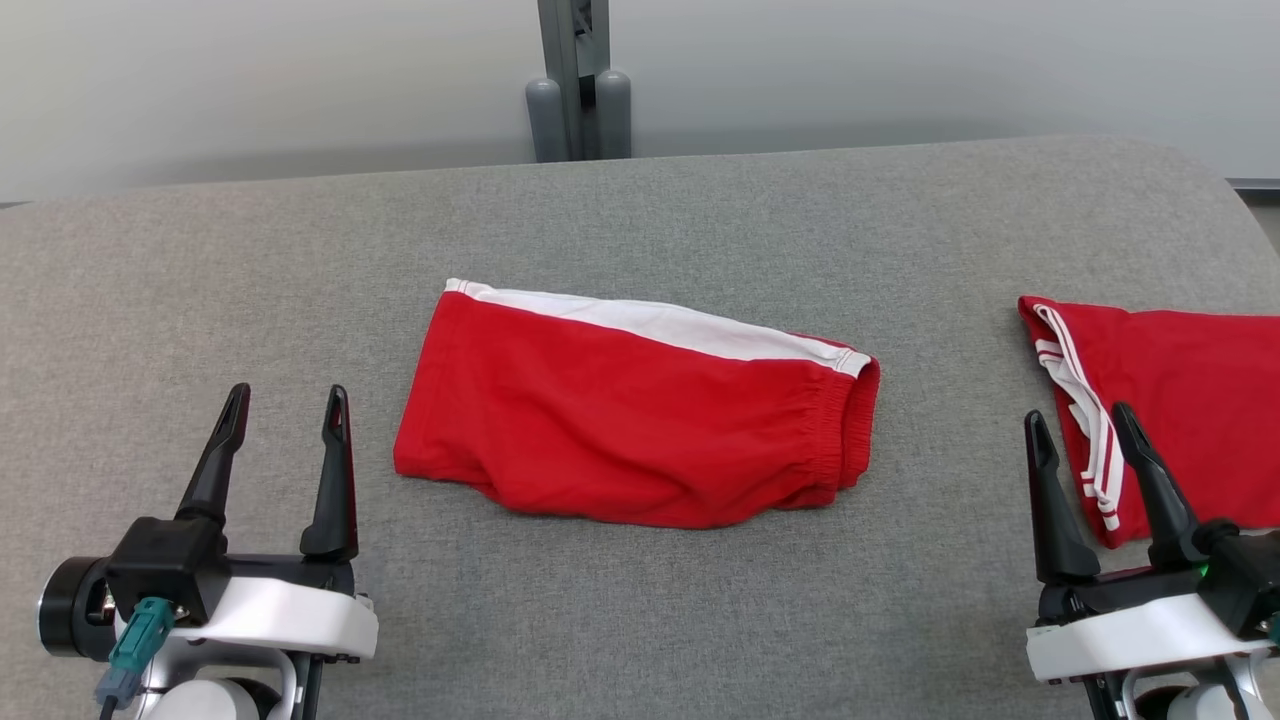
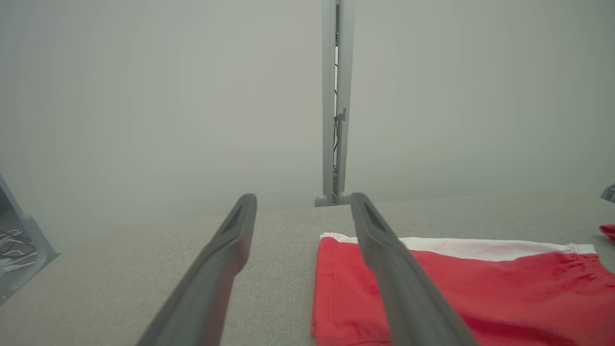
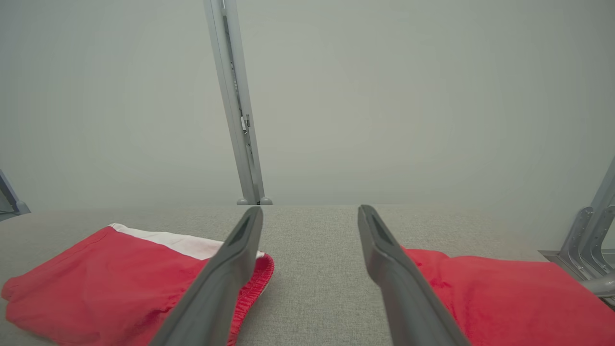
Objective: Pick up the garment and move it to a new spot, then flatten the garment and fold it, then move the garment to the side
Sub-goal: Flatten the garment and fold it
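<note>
The garment (image 1: 630, 420), red shorts folded in half with a white side band and an elastic waistband at the right end, lies in the middle of the grey table (image 1: 640, 220). It also shows as the garment (image 2: 456, 288) in the left wrist view and the garment (image 3: 120, 288) in the right wrist view. My left gripper (image 1: 288, 402) is open at the lower left, a short way left of the shorts' hem. My right gripper (image 1: 1080, 422) is open at the lower right, over the edge of a second red garment (image 1: 1180, 400). Neither holds anything.
The second red garment (image 3: 504, 298), with white stripes, lies at the table's right edge. A grey metal post (image 1: 578, 80) stands behind the table's far edge. Metal framing (image 3: 591, 240) shows off the right side, and bare grey cloth surrounds the folded shorts.
</note>
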`<state>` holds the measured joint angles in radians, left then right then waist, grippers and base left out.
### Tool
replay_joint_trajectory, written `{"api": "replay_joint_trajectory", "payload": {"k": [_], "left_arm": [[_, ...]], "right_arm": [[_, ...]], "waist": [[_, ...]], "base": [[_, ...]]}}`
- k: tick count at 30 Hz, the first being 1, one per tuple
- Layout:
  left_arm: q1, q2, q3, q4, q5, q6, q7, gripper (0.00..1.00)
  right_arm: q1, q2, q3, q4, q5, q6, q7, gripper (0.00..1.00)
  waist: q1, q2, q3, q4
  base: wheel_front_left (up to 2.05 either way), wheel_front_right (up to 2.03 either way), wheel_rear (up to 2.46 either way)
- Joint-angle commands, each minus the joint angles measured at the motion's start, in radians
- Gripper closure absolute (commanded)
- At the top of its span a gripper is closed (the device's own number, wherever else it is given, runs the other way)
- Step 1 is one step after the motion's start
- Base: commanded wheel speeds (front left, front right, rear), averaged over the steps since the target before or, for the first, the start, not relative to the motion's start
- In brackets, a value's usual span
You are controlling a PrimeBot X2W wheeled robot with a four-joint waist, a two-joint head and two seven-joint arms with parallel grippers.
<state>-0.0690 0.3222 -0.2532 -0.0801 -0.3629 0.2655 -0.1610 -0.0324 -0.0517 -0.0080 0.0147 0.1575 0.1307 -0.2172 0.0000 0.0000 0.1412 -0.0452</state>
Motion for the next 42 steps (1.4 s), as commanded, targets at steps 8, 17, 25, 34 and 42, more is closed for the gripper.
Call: {"api": "replay_joint_trajectory", "payload": {"k": [8, 17, 25, 34, 42], "left_arm": [[-0.056, -0.007, -0.027, 0.031, -0.016, -0.020, 0.028, 0.00], [-0.213, -0.038, -0.064, 0.359, -0.121, -0.135, 0.161, 0.00], [-0.297, -0.036, -0.034, 0.595, -0.184, -0.163, 0.224, 0.00], [-0.272, -0.107, -0.052, 0.639, -0.272, -0.228, 0.296, 1.00], [-0.244, -0.088, -0.035, 0.583, -0.257, -0.215, 0.207, 1.00]], "right_arm": [[-0.022, -0.001, 0.017, 0.003, 0.034, 0.000, -0.010, 0.00], [-0.059, -0.001, 0.065, 0.024, 0.068, 0.000, -0.024, 0.00], [-0.076, -0.002, 0.072, 0.055, 0.103, 0.000, -0.042, 0.00], [-0.085, -0.002, 0.084, 0.076, 0.131, 0.000, -0.051, 0.00], [-0.074, -0.002, 0.084, 0.084, 0.131, 0.000, -0.051, 0.00]], "waist": [[0.0000, 0.0000, 0.020, -0.024], [0.0000, 0.0000, 0.086, -0.095], [0.0000, 0.0000, 0.123, -0.127], [0.0000, 0.0000, 0.122, -0.118], [0.0000, 0.0000, 0.099, -0.107]], "base": [[0.00, 0.00, 0.00], [0.00, 0.00, 0.00], [0.00, 0.00, 0.00], [0.00, 0.00, 0.00], [0.00, 0.00, 0.00]]}}
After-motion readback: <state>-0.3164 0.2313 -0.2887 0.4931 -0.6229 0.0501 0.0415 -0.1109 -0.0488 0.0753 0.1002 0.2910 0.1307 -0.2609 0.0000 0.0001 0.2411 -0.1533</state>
